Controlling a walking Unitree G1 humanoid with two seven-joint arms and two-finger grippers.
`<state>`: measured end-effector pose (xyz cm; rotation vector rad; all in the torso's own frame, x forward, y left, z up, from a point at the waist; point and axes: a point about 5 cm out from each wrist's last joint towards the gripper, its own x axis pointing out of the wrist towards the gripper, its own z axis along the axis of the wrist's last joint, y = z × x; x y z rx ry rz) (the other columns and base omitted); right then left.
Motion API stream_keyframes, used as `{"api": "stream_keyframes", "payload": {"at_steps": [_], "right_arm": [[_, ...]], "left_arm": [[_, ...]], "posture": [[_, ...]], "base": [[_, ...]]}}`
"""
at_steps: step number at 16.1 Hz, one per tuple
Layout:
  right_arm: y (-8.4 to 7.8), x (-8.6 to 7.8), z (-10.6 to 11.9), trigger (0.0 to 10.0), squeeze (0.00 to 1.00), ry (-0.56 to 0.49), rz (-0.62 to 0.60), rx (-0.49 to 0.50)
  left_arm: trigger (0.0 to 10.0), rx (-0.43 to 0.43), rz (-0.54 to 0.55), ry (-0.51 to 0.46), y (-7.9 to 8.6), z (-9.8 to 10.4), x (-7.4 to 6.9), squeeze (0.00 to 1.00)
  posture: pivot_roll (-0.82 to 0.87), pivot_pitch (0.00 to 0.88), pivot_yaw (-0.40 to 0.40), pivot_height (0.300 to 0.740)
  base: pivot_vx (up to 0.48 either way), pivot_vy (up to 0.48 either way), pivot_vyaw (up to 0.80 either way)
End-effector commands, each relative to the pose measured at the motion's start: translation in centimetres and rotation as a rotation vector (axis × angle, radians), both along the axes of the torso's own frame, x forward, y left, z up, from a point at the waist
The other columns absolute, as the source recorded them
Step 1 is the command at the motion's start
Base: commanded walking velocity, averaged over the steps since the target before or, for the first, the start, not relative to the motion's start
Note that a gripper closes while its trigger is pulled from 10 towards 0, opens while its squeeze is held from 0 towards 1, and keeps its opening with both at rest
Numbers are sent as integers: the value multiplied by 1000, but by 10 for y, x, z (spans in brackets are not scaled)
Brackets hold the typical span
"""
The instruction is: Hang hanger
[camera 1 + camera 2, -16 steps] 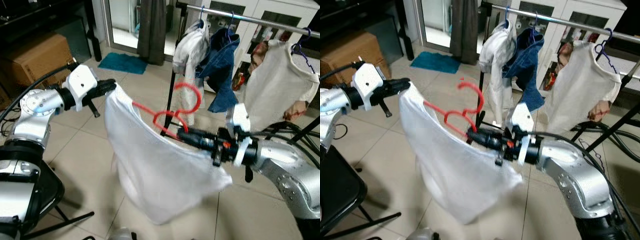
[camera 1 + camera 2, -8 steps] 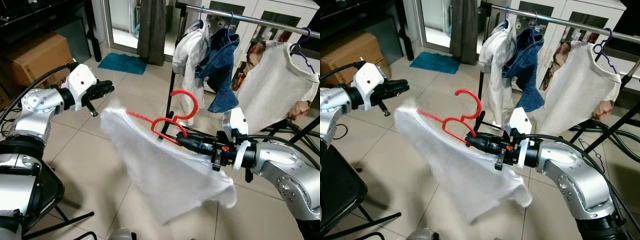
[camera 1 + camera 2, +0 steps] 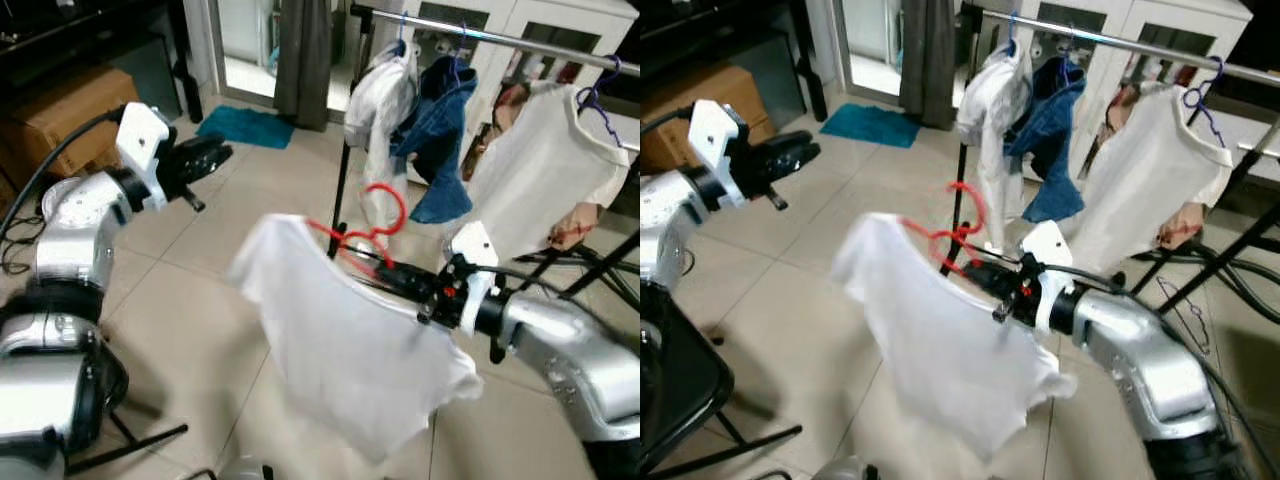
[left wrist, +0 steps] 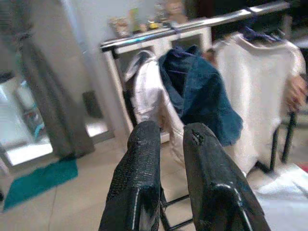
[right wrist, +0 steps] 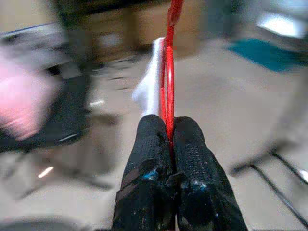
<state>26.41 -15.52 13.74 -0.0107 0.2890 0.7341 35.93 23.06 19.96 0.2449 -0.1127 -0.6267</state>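
A red hanger (image 3: 372,232) carries a white shirt (image 3: 340,350) that droops below it in mid-air. My right gripper (image 3: 392,272) is shut on the hanger's lower bar, and the right wrist view shows the red wire pinched between the fingers (image 5: 154,144). The hanger's hook points up, short of the silver clothes rail (image 3: 500,38) at the back. My left gripper (image 3: 210,155) is off to the left, apart from the shirt. Its fingers (image 4: 144,163) stand slightly open with nothing between them.
On the rail hang a white jacket (image 3: 380,100), a blue denim garment (image 3: 435,130) and a cream shirt (image 3: 545,170) on a purple hanger. A cardboard box (image 3: 60,110), a teal mat (image 3: 245,125) and a grey curtain (image 3: 305,60) lie behind. The rack's black legs (image 3: 340,200) stand near the hanger.
My left gripper let go of the shirt's edge and stayed at the left. The shirt dropped and now hangs from the hanger alone. The right gripper still holds the hanger.
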Motion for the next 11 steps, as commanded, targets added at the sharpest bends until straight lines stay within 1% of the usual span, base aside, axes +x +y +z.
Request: {"api": "stream_keyframes", "payload": {"at_steps": [1, 3, 4, 5, 6, 7, 8, 9, 10, 11], "right_arm": [[-13, 7, -2, 10000, 0, -29, -177, -46], [-19, 6, -23, 10000, 0, -20, -397, -108], [-21, 5, -28, 10000, 0, -27, -490, -122], [-23, 5, -31, 10000, 0, -46, -556, -152], [-28, 5, -35, 10000, 0, -62, -680, -209], [-30, 5, -36, 10000, 0, -57, -728, -195], [-33, 5, -37, 10000, 0, -50, -785, -139], [-33, 5, -38, 10000, 0, -43, -793, -89], [-31, 5, -37, 10000, 0, -40, -789, -24], [-28, 5, -37, 10000, 0, -45, -784, -8]], "left_arm": [[10000, -41, 50, 47, -9, -16, -4, 0], [10000, -100, 142, 109, -27, -44, -21, 0], [10000, -119, 193, 138, -31, -54, -29, 0], [10000, -133, 215, 150, -33, -60, -34, 0], [10000, -106, 260, 137, -35, -69, -46, 0], [10000, -100, 264, 140, -37, -72, -52, 0], [10000, -86, 278, 127, -40, -73, -59, 0], [10000, -84, 292, 130, -41, -73, -61, 0], [10000, -60, 304, 132, -44, -73, -65, 0], [10000, -50, 311, 132, -46, -72, -67, 0]], "posture": [[32, 0, -30, 740], [40, 0, -37, 740], [41, 0, -36, 740], [42, 0, -33, 740], [42, 0, -30, 740], [43, 0, -30, 740], [47, 0, -30, 740], [49, 0, -30, 740], [50, 0, -28, 740], [51, 0, -27, 740]], "base": [[0, 0, 0], [0, 0, 0], [0, 0, 0], [244, 0, 0], [300, 0, 0], [307, 0, 0], [322, 0, 0], [371, 0, 0], [424, 0, 0], [428, 0, 0]]}}
